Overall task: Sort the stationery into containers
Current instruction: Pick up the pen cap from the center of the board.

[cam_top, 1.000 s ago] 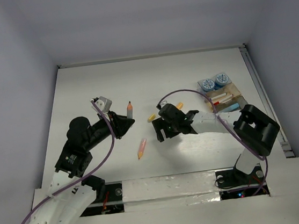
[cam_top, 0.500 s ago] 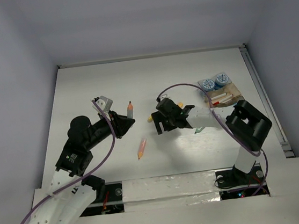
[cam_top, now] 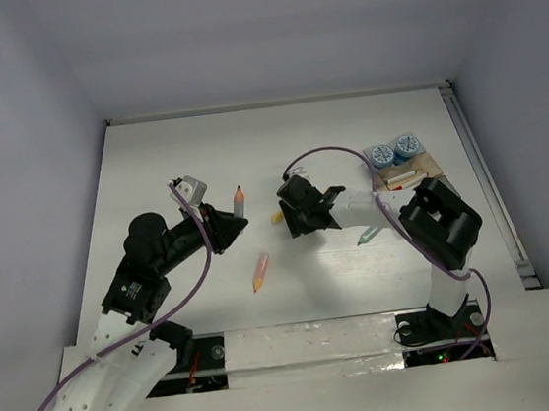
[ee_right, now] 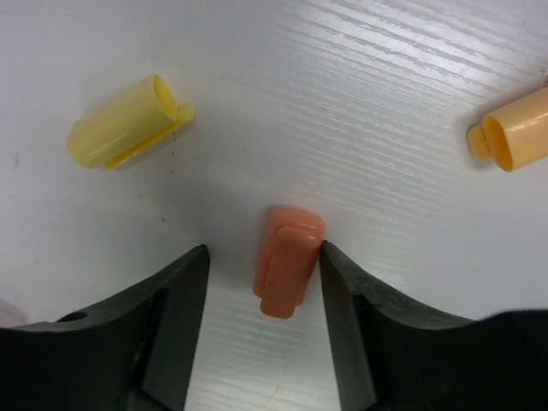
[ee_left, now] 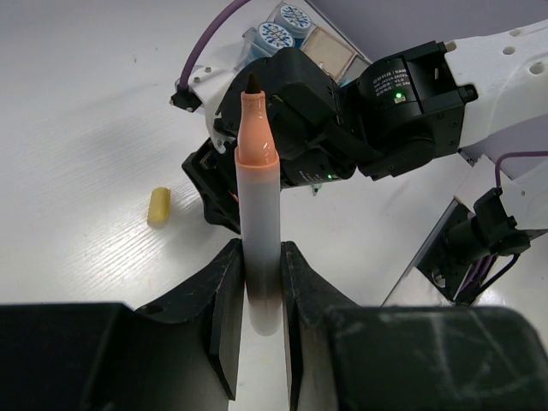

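The left jaws clamp a white orange-tipped plastic marker (ee_left: 259,214), pointing twelve o'clock; the right jaws stand apart, straddling a stubby orange plastic cap (ee_right: 287,267).

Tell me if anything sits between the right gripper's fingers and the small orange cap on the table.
Nothing visible does. The orange cap lies on the table between the open jaws of the right gripper, close to one jaw. The yellow cap and the pale orange piece lie beyond the fingertips.
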You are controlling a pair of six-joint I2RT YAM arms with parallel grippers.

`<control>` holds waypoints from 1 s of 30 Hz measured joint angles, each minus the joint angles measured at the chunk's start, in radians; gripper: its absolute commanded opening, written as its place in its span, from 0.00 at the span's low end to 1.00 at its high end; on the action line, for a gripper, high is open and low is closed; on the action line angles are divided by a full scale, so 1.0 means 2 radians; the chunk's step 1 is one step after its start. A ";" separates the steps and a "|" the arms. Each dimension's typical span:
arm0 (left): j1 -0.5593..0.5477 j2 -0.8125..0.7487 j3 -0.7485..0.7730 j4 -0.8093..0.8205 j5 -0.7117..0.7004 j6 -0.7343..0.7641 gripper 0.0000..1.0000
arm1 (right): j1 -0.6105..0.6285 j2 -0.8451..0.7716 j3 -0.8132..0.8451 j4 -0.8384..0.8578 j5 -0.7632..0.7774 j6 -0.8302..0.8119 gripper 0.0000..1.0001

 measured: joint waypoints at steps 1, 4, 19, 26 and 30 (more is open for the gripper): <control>0.000 0.000 0.000 0.000 0.000 0.000 0.00 | 0.000 0.001 0.002 -0.001 0.001 0.000 0.56; 0.000 -0.001 0.000 0.000 0.000 0.000 0.00 | -0.001 0.005 0.007 -0.002 0.005 0.002 0.56; 0.000 -0.003 0.000 0.000 0.000 0.000 0.00 | -0.007 0.017 0.022 -0.002 0.015 0.004 0.15; 0.000 -0.003 0.000 0.000 0.000 0.000 0.00 | -0.007 0.014 0.023 -0.004 0.019 0.002 0.00; 0.000 -0.003 0.000 0.000 -0.002 0.000 0.00 | -0.010 -0.020 0.019 -0.018 0.019 -0.006 0.00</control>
